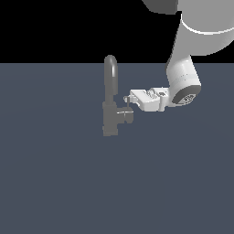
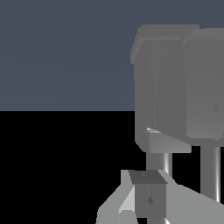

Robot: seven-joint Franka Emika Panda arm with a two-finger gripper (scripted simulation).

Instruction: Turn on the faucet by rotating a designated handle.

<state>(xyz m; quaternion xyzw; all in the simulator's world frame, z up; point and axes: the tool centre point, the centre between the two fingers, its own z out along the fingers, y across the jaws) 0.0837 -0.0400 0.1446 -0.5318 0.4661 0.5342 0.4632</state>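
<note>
The grey faucet (image 1: 109,119) stands on the dark floor, its arched spout (image 1: 111,68) rising above the thick body. The handle (image 1: 124,116) is a short stub on the side toward the exterior view's right, with a thin lever rod (image 1: 127,106) pointing up. My gripper (image 1: 127,98) reaches in level from the exterior view's right; its jaws look shut, with the tips at the top end of the lever rod. In the wrist view the faucet (image 2: 175,87) fills the right part of the frame close up. A thin rod (image 2: 165,164) runs from it to my fingertips (image 2: 148,199).
The flat dark blue-grey floor (image 1: 55,183) spreads all around the faucet. My white arm (image 1: 183,77) comes down from the exterior view's upper right. Nothing else shows.
</note>
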